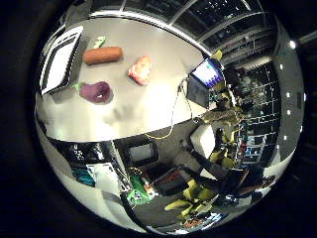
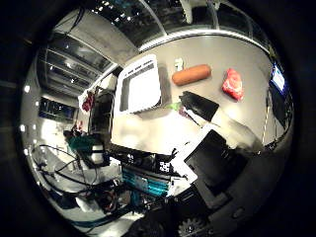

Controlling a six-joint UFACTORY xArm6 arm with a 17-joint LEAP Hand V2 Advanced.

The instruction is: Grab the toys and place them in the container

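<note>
On the grey tabletop (image 1: pixel 148 106) lie four things: an orange toy carrot (image 1: pixel 102 55), a small green-and-white thing behind it, a purple toy eggplant (image 1: pixel 96 91) just beside the white container (image 1: pixel 60 62), and a red-orange toy (image 1: pixel 140 70) farther off. The container sits at the tabletop's edge, apart from the carrot and the red-orange toy. The hand (image 2: pixel 217 148) hangs above; whether its fingers are spread or curled cannot be told.

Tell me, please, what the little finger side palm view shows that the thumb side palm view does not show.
Only the little finger side view shows the whole purple eggplant toy. Only the thumb side view shows the hand, whose parts cover most of that eggplant. Both show the white container, the orange carrot toy, the red toy and the table.
</note>
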